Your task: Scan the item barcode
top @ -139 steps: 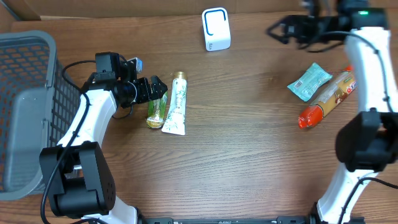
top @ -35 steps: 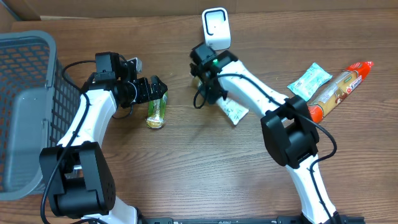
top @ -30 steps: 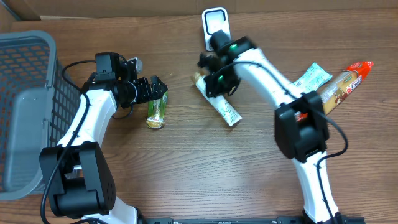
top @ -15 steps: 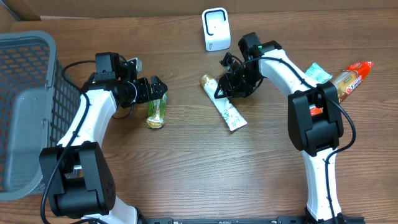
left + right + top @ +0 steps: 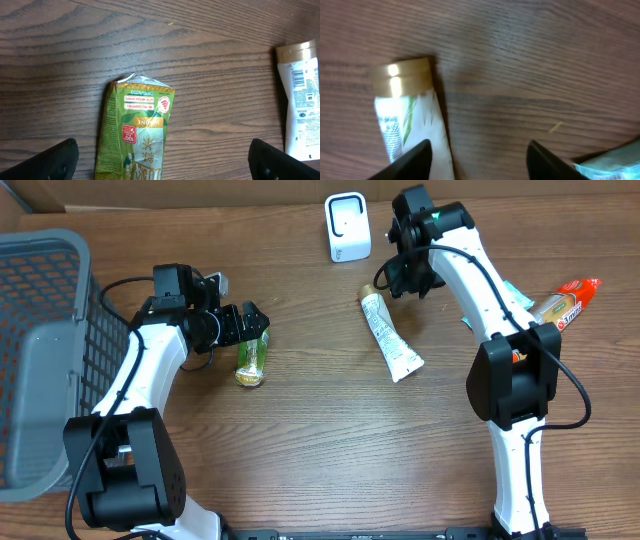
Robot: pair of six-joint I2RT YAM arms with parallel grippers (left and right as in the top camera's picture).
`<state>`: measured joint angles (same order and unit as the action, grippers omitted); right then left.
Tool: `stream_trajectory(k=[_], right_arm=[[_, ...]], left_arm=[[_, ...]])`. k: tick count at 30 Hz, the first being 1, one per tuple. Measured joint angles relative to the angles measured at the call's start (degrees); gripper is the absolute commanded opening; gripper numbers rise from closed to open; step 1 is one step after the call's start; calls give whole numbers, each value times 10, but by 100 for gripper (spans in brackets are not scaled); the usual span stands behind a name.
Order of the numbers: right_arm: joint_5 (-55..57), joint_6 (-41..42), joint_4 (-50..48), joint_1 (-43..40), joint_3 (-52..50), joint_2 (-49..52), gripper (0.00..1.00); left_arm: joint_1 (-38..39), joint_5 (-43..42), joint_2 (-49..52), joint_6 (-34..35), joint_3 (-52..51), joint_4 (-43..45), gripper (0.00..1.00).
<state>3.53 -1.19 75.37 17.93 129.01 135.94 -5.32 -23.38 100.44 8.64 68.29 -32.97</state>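
Note:
A white tube with a gold cap [image 5: 391,336] lies flat on the wood table, below and to the right of the white scanner [image 5: 347,227]. My right gripper [image 5: 395,278] hovers open just to the right of the tube's cap. In the right wrist view the tube [image 5: 405,115] lies to the left and part of it and bare wood show between the fingers of the gripper [image 5: 477,165]. My left gripper [image 5: 255,328] stands wide open over the top end of a green tea packet [image 5: 251,360]. In the left wrist view that packet [image 5: 137,135] lies between the spread fingers [image 5: 60,160].
A grey mesh basket [image 5: 45,350] fills the left edge. At the right lie a teal packet [image 5: 505,292], partly behind my right arm, and an orange-red sausage pack [image 5: 555,308]. The teal packet's corner [image 5: 615,160] shows in the right wrist view.
My right gripper carried the tube rightward past the scanner, opened and let it go; the tube now lies on the table. The left arm has not moved.

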Motion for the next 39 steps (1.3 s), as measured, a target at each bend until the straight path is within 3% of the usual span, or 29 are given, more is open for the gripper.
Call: stream_trajectory(k=[2, 4, 6, 7, 17, 29, 39], right_arm=[[3, -9, 13, 7, 4, 0, 67], [-17, -18, 33, 21, 4, 0, 36], [-52, -32, 42, 24, 4, 0, 12], [-71, -35, 46, 23, 4, 0, 4], [-186, -55, 48, 16, -10, 0, 4], [-233, -64, -66, 4, -162, 0, 4], [-329, -107, -139, -70, -250, -7, 6]], left_arm=[[0, 0, 0, 0, 0, 0, 99], [0, 0, 0, 0, 0, 0, 99], [0, 0, 0, 0, 0, 0, 100], [0, 0, 0, 0, 0, 0, 100], [0, 0, 0, 0, 0, 0, 100], [0, 0, 0, 0, 0, 0, 100], [0, 0, 0, 0, 0, 0, 100]])
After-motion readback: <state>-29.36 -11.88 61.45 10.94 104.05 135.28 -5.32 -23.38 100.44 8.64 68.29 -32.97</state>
